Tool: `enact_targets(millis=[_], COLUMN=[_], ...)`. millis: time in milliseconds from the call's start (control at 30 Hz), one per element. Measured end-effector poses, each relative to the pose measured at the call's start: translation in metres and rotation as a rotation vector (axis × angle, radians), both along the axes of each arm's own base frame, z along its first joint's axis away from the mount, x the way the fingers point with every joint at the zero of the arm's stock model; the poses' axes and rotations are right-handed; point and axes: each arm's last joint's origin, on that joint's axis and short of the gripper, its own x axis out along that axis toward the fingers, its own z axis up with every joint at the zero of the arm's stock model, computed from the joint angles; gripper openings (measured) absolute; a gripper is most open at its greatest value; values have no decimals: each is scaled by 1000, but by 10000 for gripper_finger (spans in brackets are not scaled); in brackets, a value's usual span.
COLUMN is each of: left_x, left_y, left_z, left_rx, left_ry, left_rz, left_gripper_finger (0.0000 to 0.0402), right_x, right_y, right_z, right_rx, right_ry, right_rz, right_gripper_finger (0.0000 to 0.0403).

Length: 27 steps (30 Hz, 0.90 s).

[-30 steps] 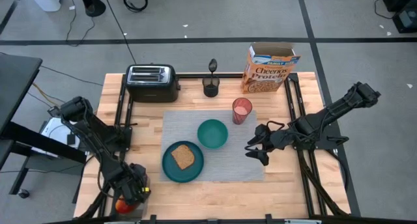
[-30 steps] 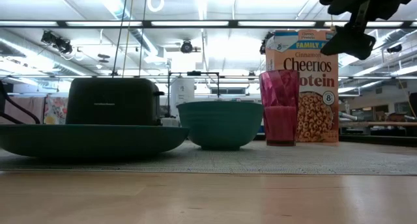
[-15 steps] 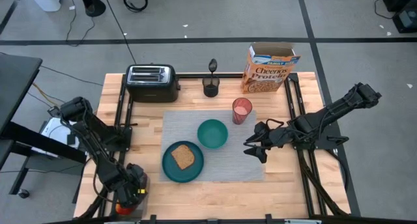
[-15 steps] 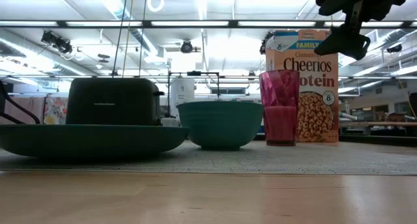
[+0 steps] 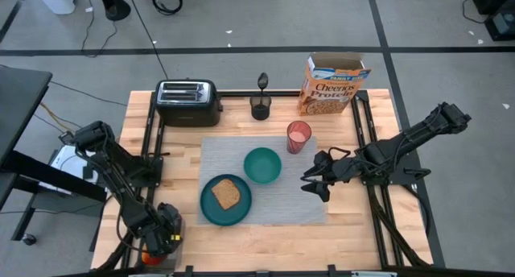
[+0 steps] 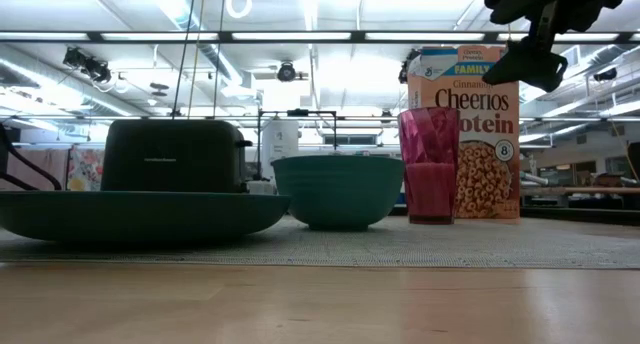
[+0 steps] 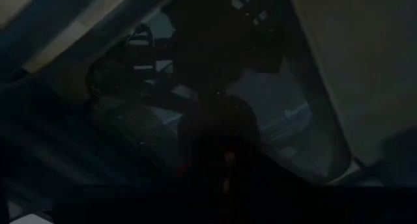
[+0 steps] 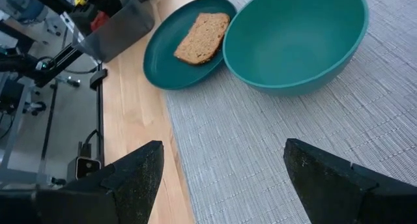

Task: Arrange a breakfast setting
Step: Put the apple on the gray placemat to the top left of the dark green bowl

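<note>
The grey placemat (image 5: 265,214) lies mid-table. On it sit the teal plate (image 5: 211,208) with the toast slice (image 5: 227,194), the teal bowl (image 5: 262,165) and the pink cup (image 5: 298,137). The Cheerios box (image 5: 332,86) stands upright at the far edge. My left gripper (image 5: 161,238) is shut at the table's near left corner, right over the red apple (image 5: 150,250), which it mostly hides. My right gripper (image 8: 225,178) hangs open above the placemat's right part, with nothing between its fingers. My left gripper stands directly over the apple, but its own body hides the fingertips in the high view and its wrist view is too dark. Whether it touches the apple I cannot tell.
A black toaster (image 5: 187,101) stands at the far left. Beside it, a small black cup (image 5: 260,108) with a utensil standing in it. Black frame rails (image 5: 150,140) run along both sides of the table. Bare wood lies in front of the placemat.
My left gripper has shifted a little toward the near left corner and down over the apple, which shows less than before. My right gripper has stayed nearly in place, still open.
</note>
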Motion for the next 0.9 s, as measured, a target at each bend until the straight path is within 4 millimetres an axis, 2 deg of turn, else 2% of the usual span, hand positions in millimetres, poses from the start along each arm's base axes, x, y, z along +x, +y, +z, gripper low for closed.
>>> enact_targets(millis=[200,367,567,733,900], left_x=[0,1,4,8,8], left_y=[0,-2,-1,-2,11], left_z=[5,25,67,110,147], left_rx=[-33,-43,56,115,319], left_ry=[-24,-49,-112,-229,-396], left_rz=[-25,-75,-111,-135,-102], left_gripper_finger=[25,23,20,22,19], right_x=[0,0,0,-1,1], right_y=[-1,-7,-17,-25,-28], right_z=[0,3,9,12,15], right_rx=[12,23,21,31,39], right_ry=[6,-5,-37,-55,-83], right_rz=[12,-3,-39,-67,-86], right_gripper_finger=[320,320,320,320,320])
